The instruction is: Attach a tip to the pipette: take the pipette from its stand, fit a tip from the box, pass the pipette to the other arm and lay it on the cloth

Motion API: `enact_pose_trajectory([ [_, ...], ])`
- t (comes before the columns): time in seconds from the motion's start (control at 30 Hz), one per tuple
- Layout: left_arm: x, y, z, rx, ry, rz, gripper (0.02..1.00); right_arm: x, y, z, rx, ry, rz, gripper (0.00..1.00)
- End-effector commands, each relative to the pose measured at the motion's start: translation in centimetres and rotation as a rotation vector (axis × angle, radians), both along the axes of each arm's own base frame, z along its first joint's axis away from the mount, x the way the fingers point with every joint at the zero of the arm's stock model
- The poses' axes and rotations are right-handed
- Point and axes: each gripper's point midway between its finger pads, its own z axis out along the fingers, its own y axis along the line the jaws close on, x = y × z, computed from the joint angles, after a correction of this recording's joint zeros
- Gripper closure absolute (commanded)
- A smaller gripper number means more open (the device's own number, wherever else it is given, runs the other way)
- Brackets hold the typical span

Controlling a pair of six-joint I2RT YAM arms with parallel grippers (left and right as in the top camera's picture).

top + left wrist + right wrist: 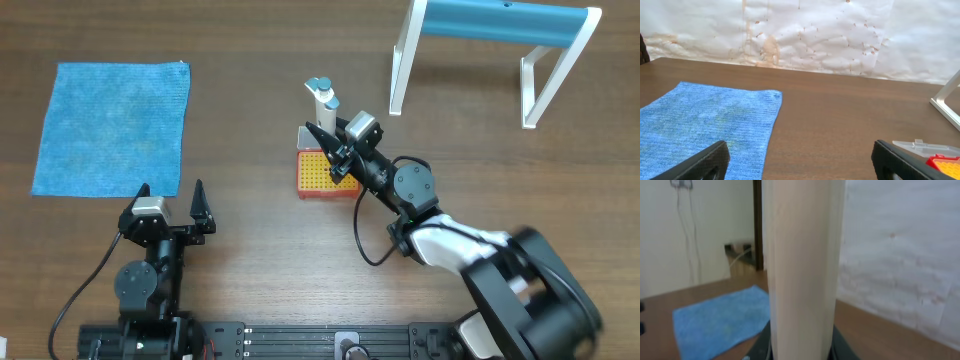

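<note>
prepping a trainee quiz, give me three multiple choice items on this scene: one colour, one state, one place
1. The cloth is: A) blue B) red C) white
2. The left pincer is: A) shut on the cloth B) open C) shut, empty
3. The pipette is: A) on the cloth B) in the left pincer C) in the right pincer
Answers: 1 A, blue in the top view; 2 B, it gapes wide in its wrist view; 3 C, that pincer clamps its white body.
</note>
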Motion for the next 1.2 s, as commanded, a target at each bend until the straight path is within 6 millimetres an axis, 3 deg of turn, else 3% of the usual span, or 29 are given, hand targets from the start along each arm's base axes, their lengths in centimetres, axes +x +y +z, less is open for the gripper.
enact_pose_trajectory([
  [0.03, 0.0, 0.0, -0.1, -0.009, 0.001, -0.001, 0.102, -3.1, -0.3, 5.6, -0.002, -0.016, 0.085, 0.921],
  [0.17, 0.0, 0.0, -0.1, -0.009, 0.001, -0.001, 0.102, -5.5, -0.5, 6.6, -0.077, 0.115, 0.153, 0.921],
  [0.33, 0.0, 0.0, -0.1, -0.009, 0.001, -0.001, 0.102, -7.6, -1.4, 6.2, -0.152, 0.279, 0.168, 0.919],
  [0.53, 0.0, 0.0, -0.1, -0.009, 0.001, -0.001, 0.102, -10.7, -0.2, 5.5, -0.168, 0.330, 0.351, 0.921],
  [0.77, 0.0, 0.0, -0.1, -0.009, 0.001, -0.001, 0.102, -10.4, -0.5, 4.6, -0.154, 0.407, 0.318, 0.923],
  [0.93, 0.0, 0.0, -0.1, -0.009, 0.001, -0.001, 0.102, -8.3, -1.7, 4.5, -0.079, 0.493, 0.182, 0.921],
  [1.1, 0.0, 0.0, -0.1, -0.009, 0.001, -0.001, 0.102, -6.4, -2.7, 5.8, 0.064, 0.553, 0.071, 0.921],
  [1.2, 0.0, 0.0, -0.1, -0.009, 0.001, -0.001, 0.102, -6.3, -2.6, 7.0, 0.164, 0.596, 0.086, 0.917],
])
